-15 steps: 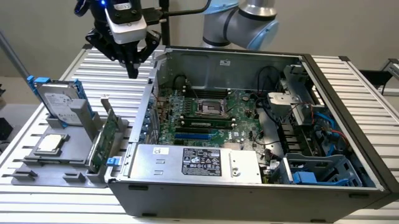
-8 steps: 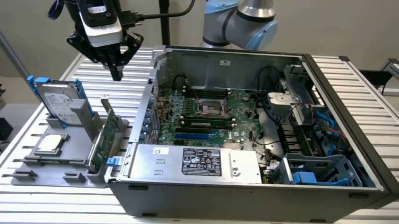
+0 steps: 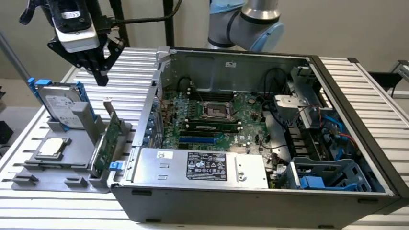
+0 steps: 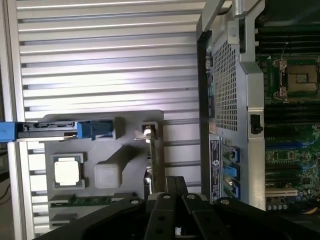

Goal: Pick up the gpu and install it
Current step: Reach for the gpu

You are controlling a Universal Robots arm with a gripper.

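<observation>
The gpu point(image 3: 112, 134) stands on its long edge in a slot of the grey holder point(image 3: 57, 179), green board face showing, silver bracket at its far end. In the wrist view the gpu point(image 4: 151, 160) appears edge-on as a thin strip. My gripper point(image 3: 101, 76) hangs above and behind it, apart from it, fingers shut together with nothing between them. Its black fingers point(image 4: 172, 192) sit just short of the card's near end in the wrist view. The open computer case point(image 3: 357, 120) lies to the exterior view's right, its motherboard point(image 3: 214, 112) exposed.
A silver hard drive in a blue frame point(image 3: 61, 103) stands upright in the holder beside the gpu. A square CPU chip point(image 3: 52, 147) lies flat nearby. The case's perforated side wall point(image 4: 225, 100) rises close to the holder. The ribbed metal table point(image 3: 134, 62) surrounds everything.
</observation>
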